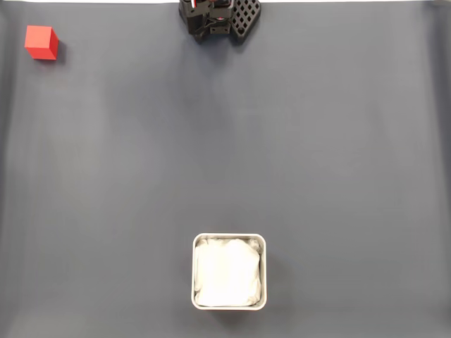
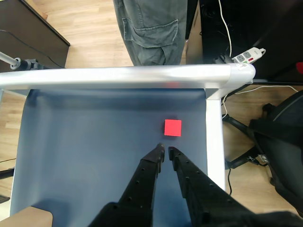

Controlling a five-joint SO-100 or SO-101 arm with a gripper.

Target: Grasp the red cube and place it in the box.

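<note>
Up close, your black two-finger tool (image 2: 166, 150) shows in the wrist view with its tips almost touching, a thin slit between them, nothing gripped. It hangs above the dark grey bench mat (image 2: 94, 142), clear of every object.

Small bright red matte cube (image 2: 173, 127): just beyond the fingertips in the wrist view, slightly to their right, apart from them, sitting flat on the mat. In the fixed view you find the same cube (image 1: 41, 42) at the far upper-left corner of the mat (image 1: 317, 155), casting a short shadow to its right.

Arm: the fixed view catches black arm parts (image 1: 220, 17) at top centre, one with a perforated surface and with red wiring visible.

Small square metal box (image 1: 194, 271) with rounded corners, pale silvery rim and crumpled white lining: bottom centre of the fixed view, well apart from the cube and from the arm. Holds its lining and nothing else.

Surroundings, wrist view: a silver metal rail (image 2: 118, 75) runs along the far edge of the bench, with a matching rail down the right side. Past it, wood floor, a person's grey cargo trouser legs (image 2: 151, 28), a white power strip (image 2: 248, 56) with cables, and a black office chair base (image 2: 255, 142) at right.
</note>
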